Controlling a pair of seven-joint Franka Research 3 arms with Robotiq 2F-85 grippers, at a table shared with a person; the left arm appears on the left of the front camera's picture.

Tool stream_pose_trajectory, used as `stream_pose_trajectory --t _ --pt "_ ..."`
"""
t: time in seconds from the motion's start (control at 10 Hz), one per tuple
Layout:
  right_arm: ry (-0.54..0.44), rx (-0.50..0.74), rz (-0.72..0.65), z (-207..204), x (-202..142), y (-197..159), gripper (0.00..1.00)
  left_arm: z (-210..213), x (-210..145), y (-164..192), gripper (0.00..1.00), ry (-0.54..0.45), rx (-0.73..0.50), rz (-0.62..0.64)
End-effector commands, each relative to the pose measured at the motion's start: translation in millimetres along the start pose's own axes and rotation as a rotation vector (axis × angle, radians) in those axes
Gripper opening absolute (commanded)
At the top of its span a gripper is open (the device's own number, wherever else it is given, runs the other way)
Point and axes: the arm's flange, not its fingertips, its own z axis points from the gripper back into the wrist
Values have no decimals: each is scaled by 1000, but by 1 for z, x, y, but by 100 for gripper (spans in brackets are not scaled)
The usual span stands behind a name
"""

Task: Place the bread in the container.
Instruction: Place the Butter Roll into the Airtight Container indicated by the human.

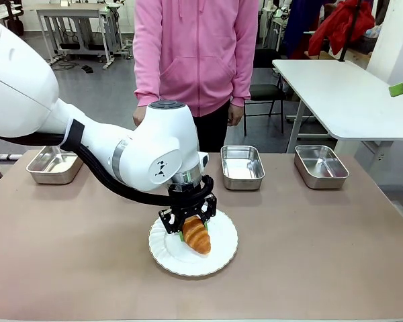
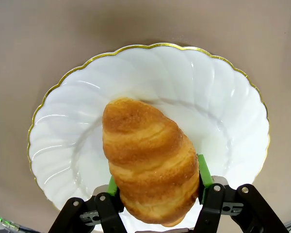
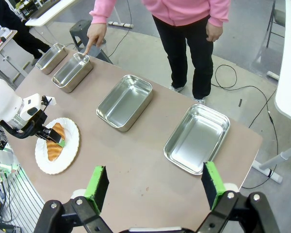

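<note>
**On the plate, jaws closing on the croissant**

Down at the white plate [image 1: 223,257] on the bench, the left gripper [image 2: 157,182] has its green pads pressed against both flanks of the bread [image 2: 150,167]. It looks light, soft and flaky, so a gentle squeeze across the thick middle suits it. The right gripper [image 3: 155,184] hangs wide open, holding nothing. A person's hand [image 3: 93,35] points at a far container [image 3: 73,72].

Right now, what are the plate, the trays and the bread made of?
The plate looks like glazed white china: glossy, swirled ridges, a thin gold rim. The trays, like this tray, look like stainless steel: silvery and mirror-shiny, with rounded corners. The bread is a baked croissant with a golden-brown, ridged, slightly glossy crust; the left gripper has a green pad at each side of it.
</note>
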Motion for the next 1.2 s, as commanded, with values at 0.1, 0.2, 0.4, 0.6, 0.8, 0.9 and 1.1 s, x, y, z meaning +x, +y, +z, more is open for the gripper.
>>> stream_pose_trajectory --t 0.1,0.2,0.4,0.6,0.8,0.9,1.1 --pt "-26 18 5 0 1 -1 100 -1 -1 0 66 3 3 -2" --pt "-26 18 5 0 1 -1 100 0 0 0 66 0 0 0" --pt "-26 18 5 0 1 -1 100 0 0 0 47 0 0 0" --pt "-26 18 5 0 1 -1 100 21 10 4 64 -26 -19 -11" --pt "-26 18 5 0 1 -1 100 75 35 20 64 -39 -30 -56" --pt "-26 18 5 0 1 -1 100 98 47 27 64 -44 -38 -70" --pt "-26 18 5 0 1 -1 100 142 84 45 64 -37 -47 -132"
